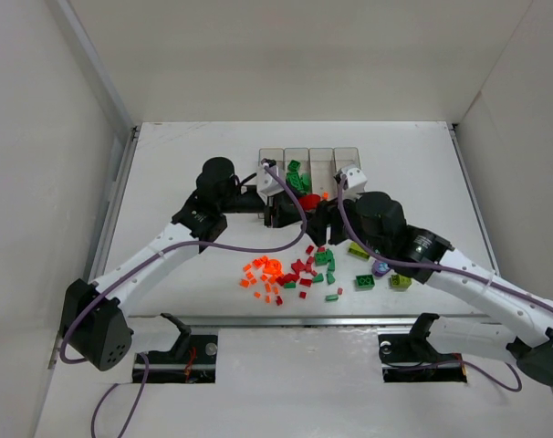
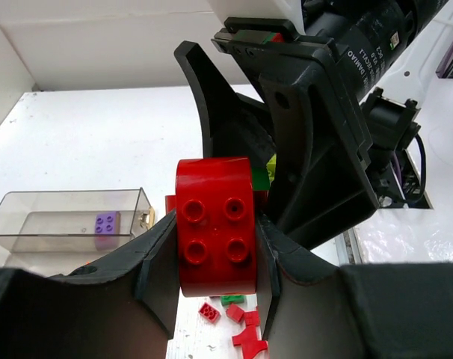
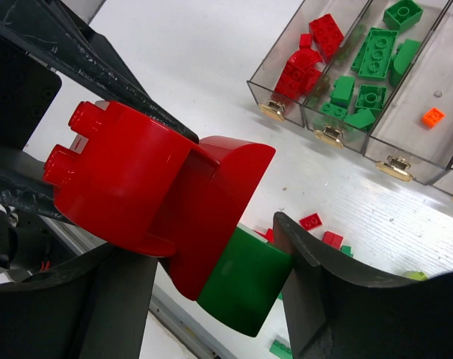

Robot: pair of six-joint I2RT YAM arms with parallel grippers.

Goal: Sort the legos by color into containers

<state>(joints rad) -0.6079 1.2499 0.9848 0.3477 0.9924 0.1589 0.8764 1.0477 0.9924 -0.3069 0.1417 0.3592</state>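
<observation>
Midway across the desk, just in front of the containers, both arms meet tip to tip over one stuck-together cluster of bricks. The left claw is clamped on a red rounded brick, one finger flat against each side, with the four studs facing its own camera. In the right wrist view, that brick joins a second red piece, and a green block sits under it. The cluster is held in the air above the desk.

The right claw straddles the cluster with its fingers apart. The green block seems to touch one finger. I cannot tell whether the claw is gripping or only standing around the cluster.

Beyond the claws, the four clear containers sit joined in a row, each with a brass knob at its near end. In the right wrist view, one holds red bricks, its neighbour holds green bricks, and the next holds a single orange bit. The left wrist view shows a purple brick alone in an end container.

Loose legos lie scattered on the desk nearer the arm bases: orange to the left, red and green in the middle, lime and purple to the right.
</observation>
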